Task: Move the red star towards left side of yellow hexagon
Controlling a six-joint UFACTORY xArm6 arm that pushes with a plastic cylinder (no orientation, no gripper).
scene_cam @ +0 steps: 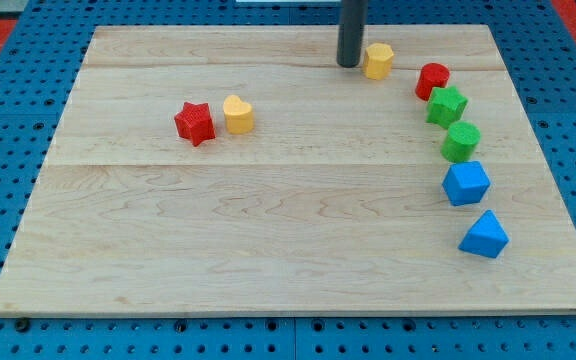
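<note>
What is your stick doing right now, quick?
My tip: holding nothing, it has no gripper; it sits just left of the yellow hexagon, far from the red star.

Lab bench — blue pegboard [28, 335] under wooden board [268, 230].

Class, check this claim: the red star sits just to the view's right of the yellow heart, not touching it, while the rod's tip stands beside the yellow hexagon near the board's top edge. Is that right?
Not quite: the side is wrong. The camera view shows the red star just to the view's left of the yellow heart, not touching it. The rest holds: my tip stands beside the yellow hexagon near the board's top edge.
</note>
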